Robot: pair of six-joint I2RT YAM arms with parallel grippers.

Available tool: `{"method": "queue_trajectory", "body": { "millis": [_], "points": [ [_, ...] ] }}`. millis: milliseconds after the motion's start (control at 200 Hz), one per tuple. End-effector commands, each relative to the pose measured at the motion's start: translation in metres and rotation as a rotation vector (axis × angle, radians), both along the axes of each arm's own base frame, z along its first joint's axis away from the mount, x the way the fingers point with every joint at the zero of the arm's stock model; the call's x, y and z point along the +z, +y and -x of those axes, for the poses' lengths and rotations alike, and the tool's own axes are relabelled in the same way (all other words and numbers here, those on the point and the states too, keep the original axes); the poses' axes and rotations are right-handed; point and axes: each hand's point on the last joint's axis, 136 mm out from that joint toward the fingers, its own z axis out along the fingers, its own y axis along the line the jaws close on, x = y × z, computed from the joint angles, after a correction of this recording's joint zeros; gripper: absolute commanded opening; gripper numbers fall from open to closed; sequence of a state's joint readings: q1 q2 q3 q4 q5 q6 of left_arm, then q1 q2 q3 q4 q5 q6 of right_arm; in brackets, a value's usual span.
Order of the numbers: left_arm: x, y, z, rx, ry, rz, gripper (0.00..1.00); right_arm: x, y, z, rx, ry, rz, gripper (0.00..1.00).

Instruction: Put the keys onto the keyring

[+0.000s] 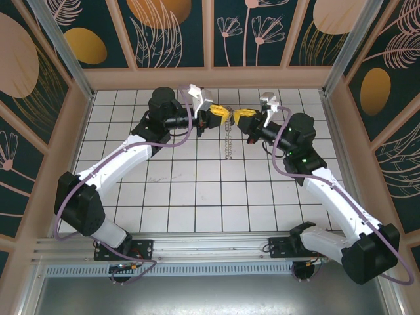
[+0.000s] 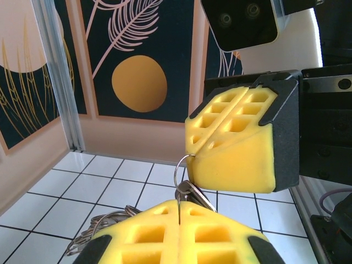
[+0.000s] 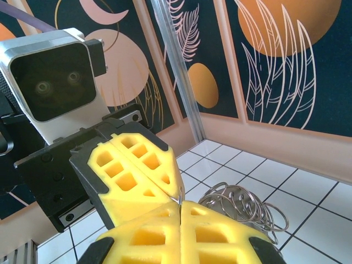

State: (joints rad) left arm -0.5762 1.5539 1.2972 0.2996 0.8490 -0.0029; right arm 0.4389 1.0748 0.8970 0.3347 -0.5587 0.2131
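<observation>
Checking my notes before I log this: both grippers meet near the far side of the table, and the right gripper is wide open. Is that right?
Not quite. The right gripper is shut, not wide open: the left wrist view shows its yellow pads pressed together on a thin silver ring. The rest stands: it meets the left gripper near the far side of the table.

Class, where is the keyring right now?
Top view: the keyring hangs centrally, near the back wall, pinched between the left gripper and right gripper.

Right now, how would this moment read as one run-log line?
left pincer: shut on ring; right pincer: shut on ring; keys: beside ring; chain: hangs below
</observation>
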Motion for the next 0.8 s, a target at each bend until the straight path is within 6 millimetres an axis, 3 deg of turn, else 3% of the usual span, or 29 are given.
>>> {"method": "queue_trajectory", "body": {
  "millis": [0, 435, 796],
  "points": [
    [0.028, -0.004, 0.006, -0.028, -0.082, 0.046, 0.0, 0.001, 0.004, 0.004, 0.041, -0.008, -0.004, 0.0],
    [0.031, -0.003, 0.006, -0.023, -0.091, 0.051, 0.0, -0.01, 0.001, 0.009, 0.036, 0.019, 0.003, 0.0],
    [0.031, -0.004, 0.012, -0.047, -0.094, 0.057, 0.0, -0.009, -0.005, -0.002, -0.006, 0.011, 0.004, 0.0]
  ]
}}
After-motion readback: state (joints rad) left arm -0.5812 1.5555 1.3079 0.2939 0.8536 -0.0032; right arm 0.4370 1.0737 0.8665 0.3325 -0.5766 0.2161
